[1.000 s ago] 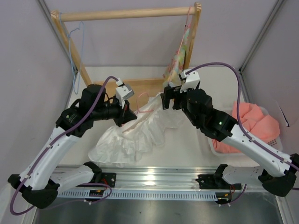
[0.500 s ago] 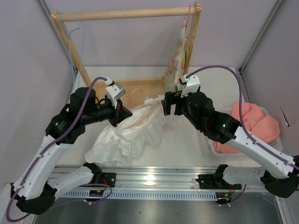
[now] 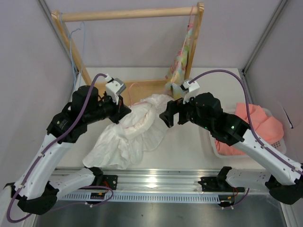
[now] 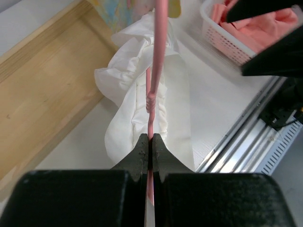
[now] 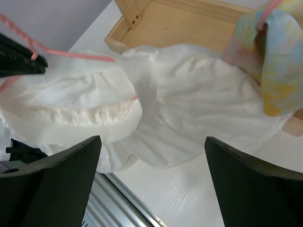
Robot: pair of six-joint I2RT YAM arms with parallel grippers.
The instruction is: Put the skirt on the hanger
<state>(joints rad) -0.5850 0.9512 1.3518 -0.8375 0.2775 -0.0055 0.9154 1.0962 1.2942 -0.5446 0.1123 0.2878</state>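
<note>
Top view, rack (image 3: 128,14): a wooden frame is seen at the far side of the bench (image 3: 189,146); a floral garment (image 3: 182,56) hangs from its right end.
Top view, skirt (image 3: 128,139): it is heaped just in front of the rack's base, with its upper part bunched and lifted between the two arms and its hem lying on the bench.
Top view, left tool (image 3: 124,112): it is held in front of the rack's left post, at the skirt's upper edge.
Top view, right tool (image 3: 166,116): it is held in front of the rack's right post, just beside the bunched fabric.
Left wrist view, hanger (image 4: 156,56): the pink wire is clamped between closed jaws and runs out toward the rack, staying in view past the skirt up to the top edge of the image.
Right wrist view, tool state: the jaws are spread wide and nothing is held between them; the skirt lies below.
Right wrist view, hanger: pink wire is seen entering the skirt on the side nearest the left tool, and a pink line shows faintly through the fabric.
Risk, slipping: the skirt is judged to be only bunched over the wire, so it could slide off if lifted while the right tool grips nothing.
Risk, twisting: the thin wire could be turned in the left tool by the fabric's weight.
Risk, snagging: the floral garment could be caught if the hanger is carried toward the rack's right post.
</note>
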